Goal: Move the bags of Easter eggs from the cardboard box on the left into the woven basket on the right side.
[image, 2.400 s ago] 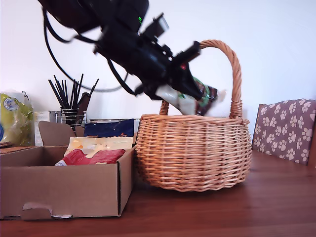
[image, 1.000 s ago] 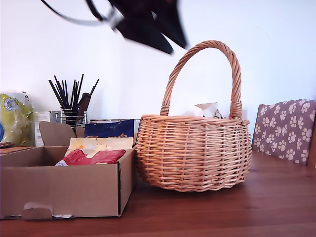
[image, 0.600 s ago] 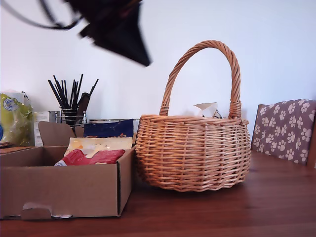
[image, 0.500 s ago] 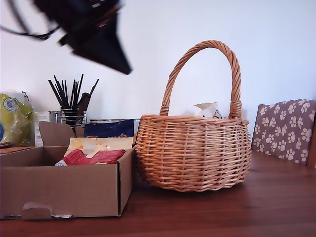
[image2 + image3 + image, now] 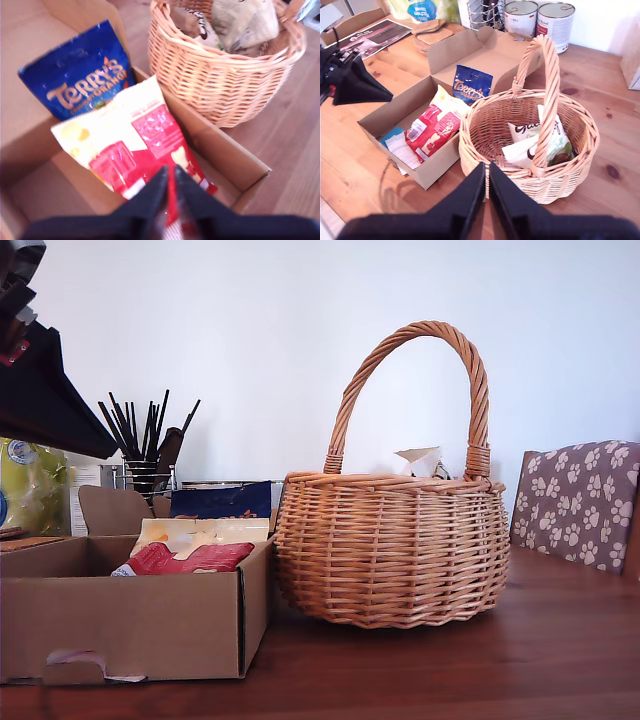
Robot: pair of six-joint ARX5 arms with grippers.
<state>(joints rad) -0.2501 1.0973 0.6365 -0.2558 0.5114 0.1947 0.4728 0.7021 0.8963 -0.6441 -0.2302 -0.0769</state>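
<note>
Two bags are done: both lie inside the woven basket (image 5: 570, 175), one leaning against its far wall, and its corner pokes above the rim in the exterior view. Two remain in the cardboard box (image 5: 150, 625). The cream-yellow and red bag (image 5: 140, 145) lies flat in the middle of the box, and the dark blue bag (image 5: 82, 75) stands at its 11 o'clock against the back wall of the box. In the exterior view the basket sits at 3 o'clock from the box, touching or almost touching its side wall.

The first gripper (image 5: 170, 192) hangs over the box, right above the red end of the cream-yellow bag, its jaws pressed nearly together with nothing between them. The second gripper (image 5: 486, 192) hovers high above the near rim of the basket, jaws also pressed together and empty. By these pictures the task is about half done, and the cream-yellow bag looks like the likely next pick.
</note>
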